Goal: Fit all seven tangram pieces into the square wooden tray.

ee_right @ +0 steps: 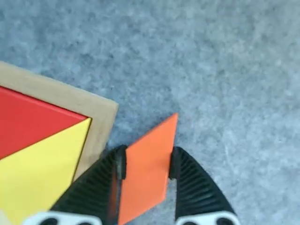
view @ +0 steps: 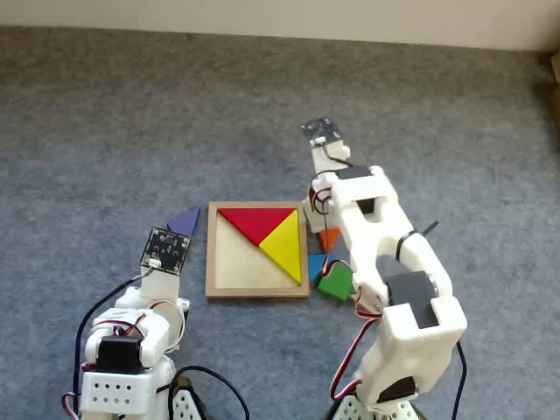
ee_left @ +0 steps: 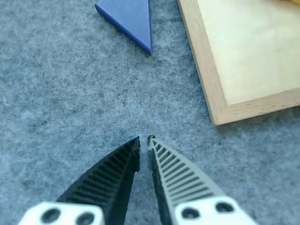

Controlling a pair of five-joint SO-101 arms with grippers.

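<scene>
The right gripper (ee_right: 149, 152) was clenched on the orange piece (ee_right: 147, 180), just beside the wooden tray's (view: 256, 291) right rim. Inside the tray lay the red triangle (view: 254, 220) and the yellow triangle (view: 284, 247), touching. A green piece (view: 335, 282) and a blue piece (view: 316, 265) lay by that same rim, partly under the right arm. The indigo triangle (view: 184, 221) lay just left of the tray. The left gripper (ee_left: 144, 140), pinched closed on nothing, hung near the tray's near-left corner.
</scene>
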